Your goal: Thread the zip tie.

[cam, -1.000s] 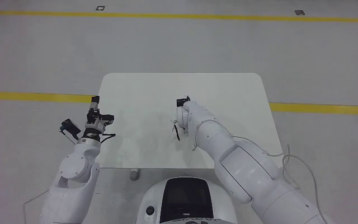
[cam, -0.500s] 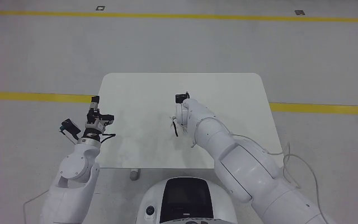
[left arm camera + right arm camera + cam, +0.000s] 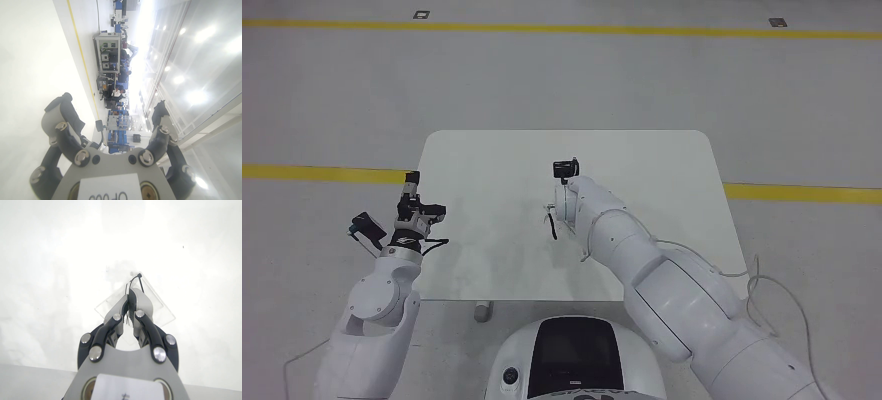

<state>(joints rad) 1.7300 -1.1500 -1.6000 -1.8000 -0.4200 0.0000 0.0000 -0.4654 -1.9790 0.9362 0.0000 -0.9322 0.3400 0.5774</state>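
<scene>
My right gripper (image 3: pixel 129 294) is clamped on the zip tie (image 3: pixel 140 283) above the clear plate (image 3: pixel 162 308), left gripper (image 3: pixel 113 99) open: I'd pull straight, in line with its head.

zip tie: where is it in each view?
Top view: hidden under the wrist of the right arm, over mid table.
Left wrist view: open left gripper faces the room.
Right wrist view: zip tie pinched in the right gripper, above a clear plate.
Shared landmark: the white table.
</scene>
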